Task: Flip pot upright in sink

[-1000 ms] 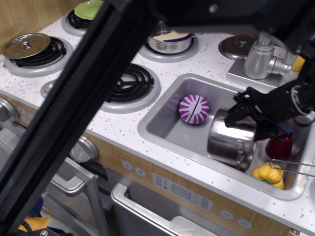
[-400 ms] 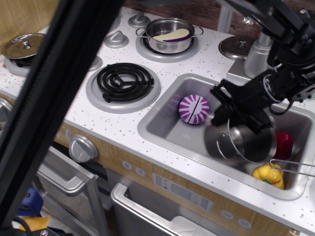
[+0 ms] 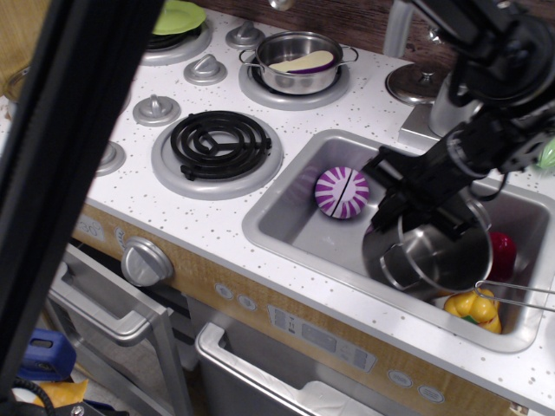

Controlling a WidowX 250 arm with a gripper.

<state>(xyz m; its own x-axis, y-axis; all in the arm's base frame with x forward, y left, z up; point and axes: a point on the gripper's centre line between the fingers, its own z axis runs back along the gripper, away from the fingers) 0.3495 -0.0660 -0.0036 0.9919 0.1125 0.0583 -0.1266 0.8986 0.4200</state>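
Note:
The shiny steel pot (image 3: 427, 256) is in the grey sink (image 3: 286, 227), tilted with its open mouth facing up and toward the front right. My black gripper (image 3: 414, 201) is shut on the pot's far rim and holds it just above the sink floor. A purple striped ball (image 3: 341, 192) lies to the pot's left in the sink. The arm comes down from the upper right.
A red item (image 3: 502, 255) and a yellow toy (image 3: 473, 309) lie in the sink's right end, with a wire handle (image 3: 513, 292) over them. A faucet (image 3: 451, 104) stands behind. A second pot (image 3: 299, 61) with food sits on a back burner. A dark bar (image 3: 61, 147) blocks the left.
The pot has rotated from lying mouth-down on its side to mouth facing up and forward. The gripper turned with it.

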